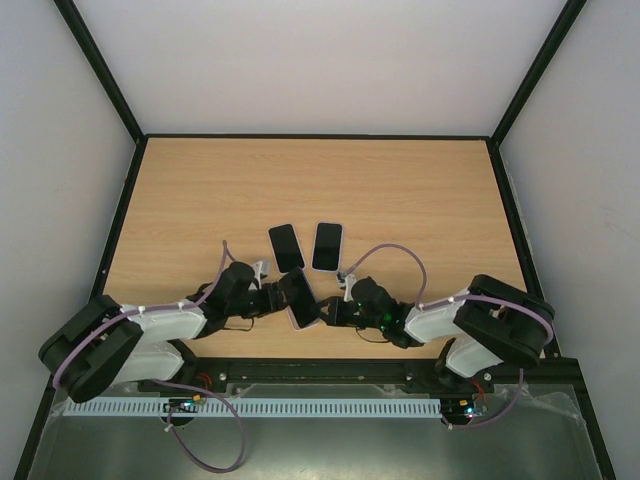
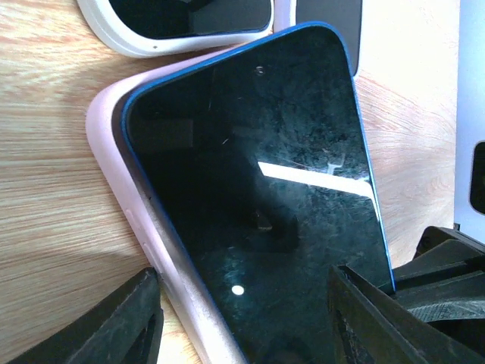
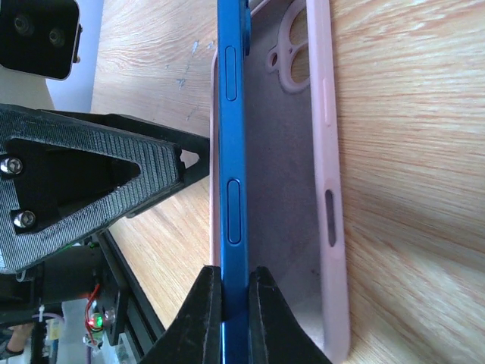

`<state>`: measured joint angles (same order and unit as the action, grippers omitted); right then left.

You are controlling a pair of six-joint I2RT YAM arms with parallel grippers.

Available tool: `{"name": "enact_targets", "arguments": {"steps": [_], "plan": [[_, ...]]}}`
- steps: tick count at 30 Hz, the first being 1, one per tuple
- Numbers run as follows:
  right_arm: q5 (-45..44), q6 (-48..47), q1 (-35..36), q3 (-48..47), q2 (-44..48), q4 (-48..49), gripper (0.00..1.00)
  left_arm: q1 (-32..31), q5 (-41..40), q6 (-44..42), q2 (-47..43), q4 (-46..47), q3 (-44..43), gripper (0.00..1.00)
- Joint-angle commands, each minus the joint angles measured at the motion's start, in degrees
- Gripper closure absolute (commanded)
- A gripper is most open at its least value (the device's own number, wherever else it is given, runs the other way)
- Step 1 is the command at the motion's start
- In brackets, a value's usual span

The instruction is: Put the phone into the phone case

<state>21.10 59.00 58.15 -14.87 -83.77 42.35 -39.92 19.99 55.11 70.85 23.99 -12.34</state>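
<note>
phone (image 3: 231, 152): lies long way along case (image 3: 326, 152), one long edge in, other edge tipped up off case | right pincer (image 3: 233, 303): pinching phone | left pincer (image 2: 242, 307): around case, cannot tell if squeezing

Pale wood-grain table (image 1: 400, 190) — black-framed, plain white walls (image 1: 320, 60) around it, bright even light.

The phone (image 2: 258, 189) leans in the phone case (image 2: 121, 174), a spare phone (image 1: 286, 246) and another handset (image 1: 327, 245) behind.
</note>
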Motion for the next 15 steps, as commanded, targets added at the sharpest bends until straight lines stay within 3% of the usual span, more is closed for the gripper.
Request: {"name": "enact_targets", "arguments": {"steps": [1, 8, 15], "plan": [[1.66, 3.47, 0.34, 1.74, -3.41, 5.86, 0.98, -1.12, -0.39, 1.03, 0.89, 2.12, 0.42, 0.42], [2.16, 4.9, 0.75, 1.82, -5.46, 8.37, 0.98, -1.83, -1.26, 0.51, 1.23, 1.14, -0.12, 0.43], [2.76, 5.51, 0.88, 2.7, -5.26, 7.92, 0.97, -1.91, -1.96, -0.06, -0.14, -0.51, -0.14, 0.55]]}}
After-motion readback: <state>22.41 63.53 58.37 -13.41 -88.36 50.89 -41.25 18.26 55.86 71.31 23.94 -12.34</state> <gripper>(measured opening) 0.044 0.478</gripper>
